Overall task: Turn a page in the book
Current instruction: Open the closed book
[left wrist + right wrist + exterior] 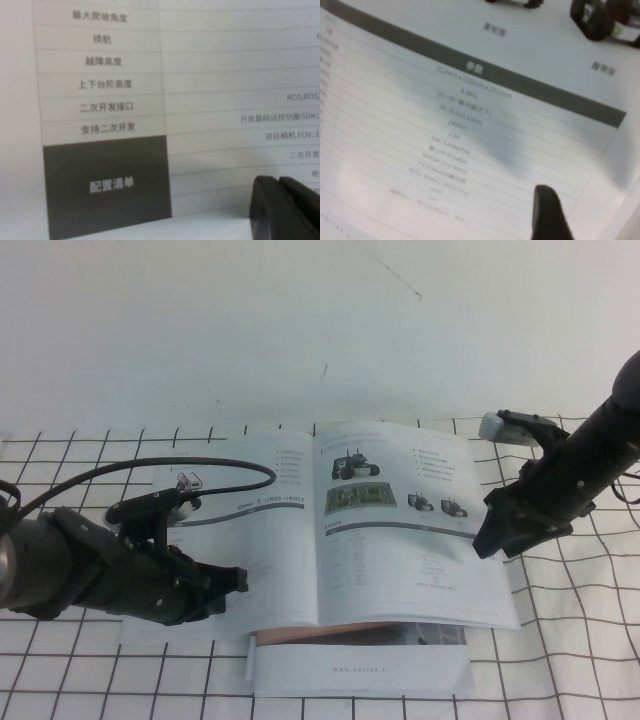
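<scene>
The book (290, 530) lies open on the table. Its right-hand page (400, 540) carries small black tracked robots, a green image and a grey-banded table (470, 100). My left gripper (238, 580) is shut and rests on the left page, its tips (279, 182) together over the printed table beside a dark square. My right gripper (492, 540) hovers at the outer edge of the right page. Only one finger (546, 205) shows in the right wrist view, lying over the page near its edge with nothing against it, so the jaws stand apart.
A printed white booklet (360, 672) sticks out from under the book's front edge. A white cloth with a black grid (570, 640) covers the table. The left arm's black cable (200, 468) loops over the top of the left page.
</scene>
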Robot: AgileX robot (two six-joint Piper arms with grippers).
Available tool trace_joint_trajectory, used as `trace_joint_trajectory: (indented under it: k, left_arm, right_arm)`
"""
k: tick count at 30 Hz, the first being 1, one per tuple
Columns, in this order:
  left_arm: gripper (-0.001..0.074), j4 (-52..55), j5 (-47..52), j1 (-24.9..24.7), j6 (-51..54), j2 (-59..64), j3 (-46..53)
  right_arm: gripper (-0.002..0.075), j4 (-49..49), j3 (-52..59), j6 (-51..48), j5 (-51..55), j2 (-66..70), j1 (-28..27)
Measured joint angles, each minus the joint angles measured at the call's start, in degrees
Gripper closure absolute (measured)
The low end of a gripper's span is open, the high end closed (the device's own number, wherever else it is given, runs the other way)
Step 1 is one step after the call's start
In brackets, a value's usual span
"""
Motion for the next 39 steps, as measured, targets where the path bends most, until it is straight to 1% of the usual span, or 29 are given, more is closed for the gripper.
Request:
trace_joint_trajectory:
  k: [7,16,25,33,39]
  left_arm:
    - [0.0735,0.00,0.00,0.00,0.00,0.00,0.00]
    - [0.0736,-0.09,0.00,0.00,0.00,0.00,0.00]
    - [0.0736,-0.09,0.00,0.00,0.00,0.00,0.00]
    - [0.0736,-0.09,0.00,0.00,0.00,0.00,0.00]
    - [0.0736,-0.09,0.00,0.00,0.00,0.00,0.00]
  right_arm:
    - [0.0314,1.10,-0.36,0.44,0.23,2.51,0.00]
    - [0.0308,6.20,-0.60,-2.21,0.63,3.54,-0.10]
    - [0.0307,18.56,-0.60,-7.95,3.08,4.02,0.13]
    - [0.0307,23.14,-0.60,-9.86,4.00,4.02,0.24]
    - [0.0296,31.20,-0.49,-13.30,6.36,4.02,0.28]
